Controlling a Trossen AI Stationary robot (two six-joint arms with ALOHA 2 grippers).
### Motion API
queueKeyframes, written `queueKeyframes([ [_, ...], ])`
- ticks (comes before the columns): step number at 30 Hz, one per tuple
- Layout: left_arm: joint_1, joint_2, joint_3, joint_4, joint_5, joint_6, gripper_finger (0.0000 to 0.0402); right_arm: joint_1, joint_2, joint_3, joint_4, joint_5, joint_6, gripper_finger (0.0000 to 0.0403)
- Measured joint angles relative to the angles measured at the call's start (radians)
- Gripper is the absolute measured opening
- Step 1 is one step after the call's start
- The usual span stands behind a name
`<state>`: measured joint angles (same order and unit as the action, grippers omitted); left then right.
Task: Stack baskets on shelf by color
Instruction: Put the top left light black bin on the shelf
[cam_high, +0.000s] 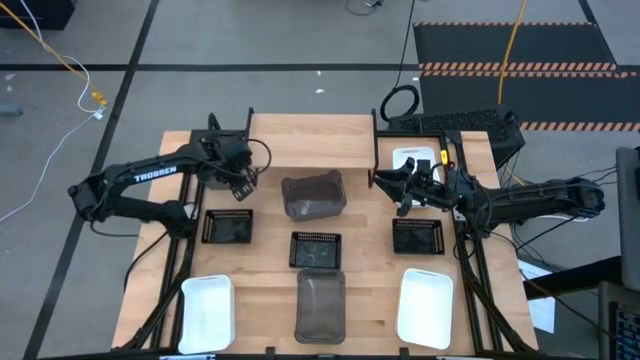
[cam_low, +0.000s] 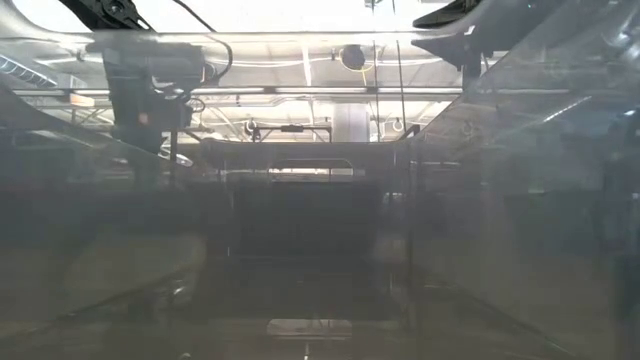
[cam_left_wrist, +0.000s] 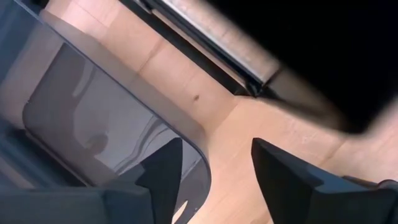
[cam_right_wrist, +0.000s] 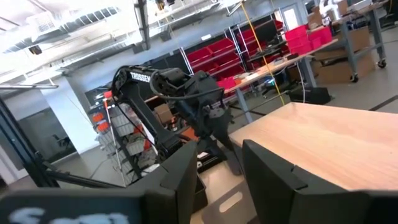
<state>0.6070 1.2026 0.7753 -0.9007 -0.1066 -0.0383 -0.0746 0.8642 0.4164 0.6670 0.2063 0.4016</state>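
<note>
The shelf (cam_high: 310, 140) stands at the table's far middle. One dark grey basket (cam_high: 313, 195) sits by its near edge. My left gripper (cam_high: 243, 186) (cam_left_wrist: 217, 144) hangs open over that basket's corner. My right gripper (cam_high: 380, 180) (cam_right_wrist: 217, 152) is open and holds nothing, level beside the shelf's right end, above a white basket (cam_high: 412, 158). Three black mesh trays (cam_high: 315, 250), two white baskets (cam_high: 207, 312) and a grey one (cam_high: 320, 305) rest on the table nearer. My left gripper straddles the dark grey basket's rim at a rounded corner (cam_left_wrist: 200, 155), coming slanting from above. One finger (cam_left_wrist: 163, 171) is over the inside and the other (cam_left_wrist: 283, 177) over the bare wood outside. Whether either finger touches the rim cannot be told.
Mesh trays lie at the left (cam_high: 228, 227) and right (cam_high: 418, 236) of the table's middle row. A white basket (cam_high: 425, 307) stands near the right front corner. The low view looks through a murky translucent wall. Dark equipment and cables sit beyond the table's far right edge.
</note>
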Motion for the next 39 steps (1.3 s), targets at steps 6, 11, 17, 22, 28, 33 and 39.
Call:
queueKeyframes([
  [6, 0.01, 0.0, 0.0, -0.05, -0.022, -0.155, 0.0169, 0.0, 0.0, 0.0, 0.0, -0.001, 0.001, 0.0123],
  [11, 0.005, -0.021, -0.002, -0.097, 0.007, -0.368, 0.0177, 0.001, 0.0, 0.0, -0.001, -0.002, 0.001, 0.0123],
  [17, -0.039, -0.096, -0.006, -0.106, 0.01, -0.29, 0.0211, 0.001, 0.0, 0.001, -0.042, -0.001, -0.002, 0.0123],
  [22, -0.043, -0.107, -0.003, 0.034, 0.028, -0.17, 0.0241, -0.006, 0.0, 0.001, -0.067, -0.001, -0.006, 0.0123],
  [28, -0.09, -0.088, -0.002, 0.239, 0.067, -0.128, 0.025, -0.011, 0.0, 0.001, -0.07, 0.0, -0.001, 0.0123],
  [33, -0.127, -0.092, 0.0, 0.239, 0.072, -0.117, 0.025, -0.011, 0.0, 0.001, -0.066, -0.001, 0.005, 0.0123],
  [39, -0.138, -0.111, 0.065, -0.106, -0.005, -0.096, 0.025, -0.011, 0.0, 0.001, -0.074, -0.002, 0.02, 0.0123],
])
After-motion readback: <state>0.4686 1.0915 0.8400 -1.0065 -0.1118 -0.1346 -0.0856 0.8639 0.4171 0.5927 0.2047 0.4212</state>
